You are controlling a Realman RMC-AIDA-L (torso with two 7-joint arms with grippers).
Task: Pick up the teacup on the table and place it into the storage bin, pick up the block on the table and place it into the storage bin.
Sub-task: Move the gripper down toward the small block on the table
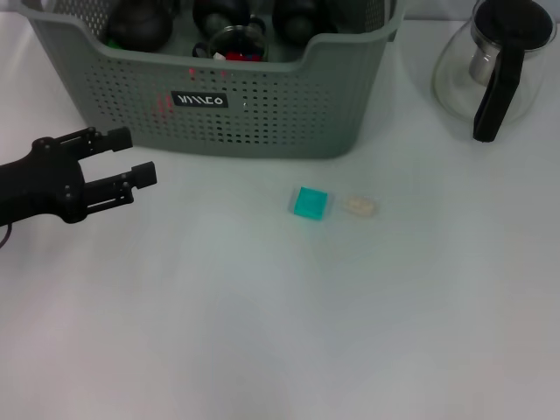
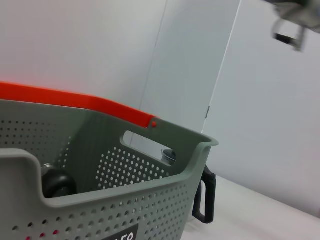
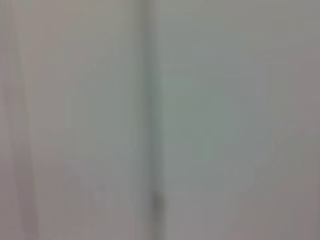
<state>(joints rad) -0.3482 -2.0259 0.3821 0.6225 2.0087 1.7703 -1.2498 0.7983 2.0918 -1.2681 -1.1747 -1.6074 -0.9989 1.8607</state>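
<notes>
**Meanwhile, our left gripper hovers with nothing in it beside the storage bin**

We hold our left gripper (image 1: 131,157) low over the white table (image 1: 262,332) at the left side of the head view, its two black fingers (image 1: 140,174) spread apart and gripping nothing. It points toward the front left corner of the storage bin (image 1: 262,114) and sits just beside it, not touching.

We see the grey-green bin at the back of the table, its perforated front wall carrying a small black label (image 1: 199,100). Dark rounded vessels (image 1: 140,26) fill its inside, with a glass piece and something red among them; we cannot tell from here which of them is a teacup. From our left wrist we look across the bin's rim (image 2: 125,172), where an orange strip (image 2: 75,100) runs along the far edge.

The block (image 1: 311,202), a small teal square, lies flat on the table in front of the bin, well apart from our gripper. Just beside it rests a small pale lump (image 1: 360,206).

A glass carafe (image 1: 494,66) with a black handle stands to the right of the bin.

Our right gripper shows only in part, at the top right corner of the left wrist view.
</notes>
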